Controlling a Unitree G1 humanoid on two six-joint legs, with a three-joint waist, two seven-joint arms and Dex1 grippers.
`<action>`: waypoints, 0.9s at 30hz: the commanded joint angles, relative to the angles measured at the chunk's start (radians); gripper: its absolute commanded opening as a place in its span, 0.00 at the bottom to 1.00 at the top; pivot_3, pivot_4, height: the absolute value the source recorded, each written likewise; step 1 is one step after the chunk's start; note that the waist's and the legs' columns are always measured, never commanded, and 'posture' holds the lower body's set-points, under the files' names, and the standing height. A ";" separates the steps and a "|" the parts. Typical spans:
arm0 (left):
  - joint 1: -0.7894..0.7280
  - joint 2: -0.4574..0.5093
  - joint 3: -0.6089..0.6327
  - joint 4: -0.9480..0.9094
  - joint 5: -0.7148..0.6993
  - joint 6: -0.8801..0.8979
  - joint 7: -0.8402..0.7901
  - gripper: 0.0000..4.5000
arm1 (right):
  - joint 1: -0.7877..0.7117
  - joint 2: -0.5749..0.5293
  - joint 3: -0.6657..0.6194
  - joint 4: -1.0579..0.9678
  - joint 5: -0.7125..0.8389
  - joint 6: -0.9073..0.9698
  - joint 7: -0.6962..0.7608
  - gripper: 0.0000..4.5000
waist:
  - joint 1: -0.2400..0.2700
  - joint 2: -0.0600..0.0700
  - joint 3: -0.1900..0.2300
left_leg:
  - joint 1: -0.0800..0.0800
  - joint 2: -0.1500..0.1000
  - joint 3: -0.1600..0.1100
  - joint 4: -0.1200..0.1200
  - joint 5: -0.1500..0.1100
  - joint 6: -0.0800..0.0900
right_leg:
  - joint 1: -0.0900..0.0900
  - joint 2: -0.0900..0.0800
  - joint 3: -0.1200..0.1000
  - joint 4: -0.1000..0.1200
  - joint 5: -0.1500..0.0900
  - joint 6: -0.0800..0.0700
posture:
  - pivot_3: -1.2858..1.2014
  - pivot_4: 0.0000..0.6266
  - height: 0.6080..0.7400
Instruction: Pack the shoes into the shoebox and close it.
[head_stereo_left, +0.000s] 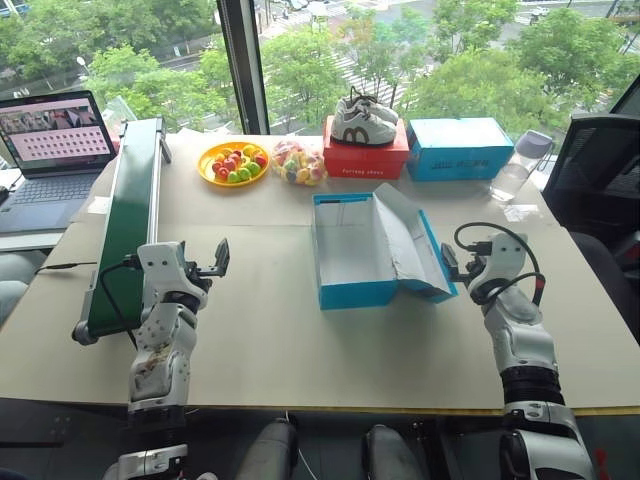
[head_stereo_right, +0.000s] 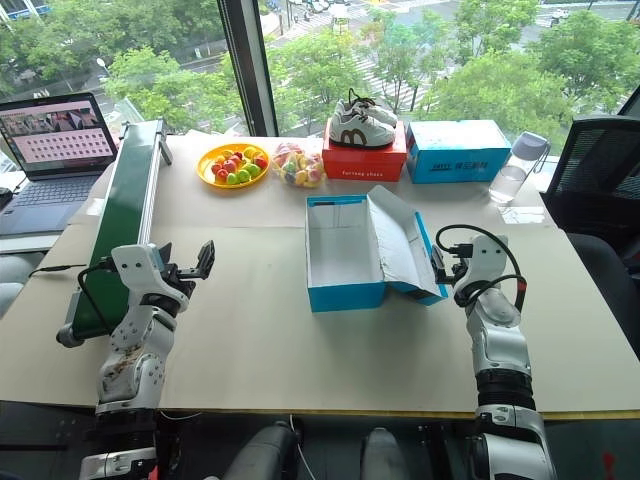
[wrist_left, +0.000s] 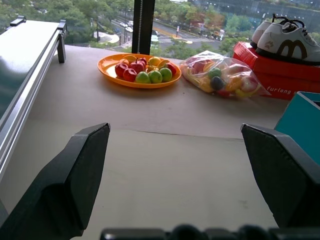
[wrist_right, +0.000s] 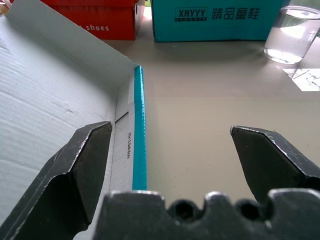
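The shoebox (head_stereo_left: 355, 293) is bright blue and lies open at the table's middle. Its white inside holds nothing, and its lid (head_stereo_left: 410, 245) leans out to the right. The shoes are on the red box. My left gripper (head_stereo_left: 215, 260) hovers open over bare table, well to the left of the box, with nothing between its fingers. My right gripper (head_stereo_left: 452, 265) is open just right of the lid; in the right wrist view the lid's white inner face (wrist_right: 60, 90) and blue edge lie beside one black finger (wrist_right: 85, 160).
A green conveyor (head_stereo_left: 135, 215) runs along the left, with a laptop (head_stereo_left: 55, 135) behind it. At the back stand an orange fruit plate (head_stereo_left: 232, 163), a bag of fruit (head_stereo_left: 298, 162), a red box (head_stereo_left: 365, 160) bearing white sneakers (head_stereo_left: 362, 122), another blue box (head_stereo_left: 458, 148) and a clear bottle (head_stereo_left: 520, 165).
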 joint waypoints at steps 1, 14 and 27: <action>0.001 0.014 -0.010 -0.032 0.027 -0.025 -0.005 1.00 | -0.013 -0.003 -0.016 -0.075 0.027 -0.021 0.019 1.00 | 0.000 0.000 0.000 | 0.000 0.000 0.000 0.000 0.000 0.000 | 0.000 0.000 0.000 0.000 0.000 0.000 | 0.52 0.24 0.93; -0.010 0.159 0.161 -0.109 0.054 0.073 0.075 1.00 | -0.106 -0.077 0.230 -0.699 0.554 0.551 0.498 1.00 | -0.004 -0.001 0.000 | -0.002 0.002 -0.007 0.000 -0.001 0.001 | -0.004 0.000 0.001 0.000 0.000 0.000 | 0.52 0.24 0.93; 0.005 0.313 0.357 -0.158 -0.091 0.427 0.078 1.00 | -0.111 -0.051 0.435 -0.663 0.344 0.478 0.543 1.00 | 0.001 -0.006 -0.001 | -0.005 0.001 -0.007 0.000 -0.006 -0.008 | -0.012 0.000 0.001 0.001 0.001 0.000 | 0.52 0.24 0.93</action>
